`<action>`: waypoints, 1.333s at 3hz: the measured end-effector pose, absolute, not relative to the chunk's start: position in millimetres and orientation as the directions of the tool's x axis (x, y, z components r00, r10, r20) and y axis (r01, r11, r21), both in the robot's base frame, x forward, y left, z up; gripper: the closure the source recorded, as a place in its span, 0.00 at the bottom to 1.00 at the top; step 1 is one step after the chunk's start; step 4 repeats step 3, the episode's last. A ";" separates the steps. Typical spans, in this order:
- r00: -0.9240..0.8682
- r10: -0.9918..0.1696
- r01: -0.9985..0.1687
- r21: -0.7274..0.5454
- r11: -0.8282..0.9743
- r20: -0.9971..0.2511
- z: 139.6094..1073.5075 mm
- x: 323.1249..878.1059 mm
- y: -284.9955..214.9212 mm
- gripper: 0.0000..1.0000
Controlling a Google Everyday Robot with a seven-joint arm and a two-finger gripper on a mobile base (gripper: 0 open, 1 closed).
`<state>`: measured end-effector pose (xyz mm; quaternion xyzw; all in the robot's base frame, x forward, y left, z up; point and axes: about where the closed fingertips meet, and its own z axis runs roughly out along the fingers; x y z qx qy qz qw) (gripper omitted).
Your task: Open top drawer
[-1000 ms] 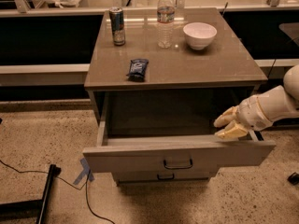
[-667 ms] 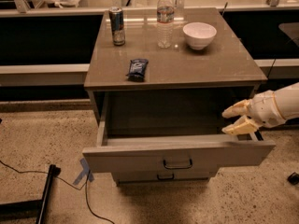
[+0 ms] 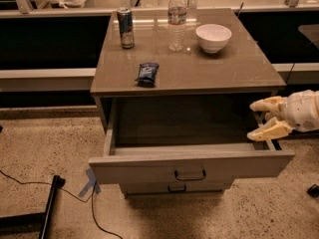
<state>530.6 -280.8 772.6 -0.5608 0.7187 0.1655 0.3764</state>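
The top drawer (image 3: 149,169) of the grey-beige cabinet stands pulled far out, its inside dark and empty as far as I can see. Its flat front panel carries a small dark loop handle (image 3: 190,175) at centre. A lower drawer (image 3: 174,188) with a like handle shows just beneath, shut. My gripper (image 3: 259,118) is at the right edge of the view, above the drawer's right side wall. Its two cream fingers (image 3: 266,130) are spread apart and hold nothing.
On the cabinet top (image 3: 224,68) stand a drink can (image 3: 125,28), a water bottle (image 3: 176,20), a white bowl (image 3: 213,37) and a dark snack packet (image 3: 147,73). A black stand leg (image 3: 47,208) and cables lie on the speckled floor at the left. A shelf runs behind.
My gripper has drawn back to the right and risen slightly, away from the drawer's front right corner. The drawer stays pulled out as before.
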 end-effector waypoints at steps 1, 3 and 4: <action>-0.120 -0.650 -0.921 -0.160 0.355 -0.750 772.3 533.4 -287.2 0.23; -0.116 -0.651 -0.924 -0.159 0.348 -0.750 771.0 533.8 -283.9 0.00; -0.116 -0.651 -0.924 -0.159 0.348 -0.750 771.0 533.8 -283.9 0.00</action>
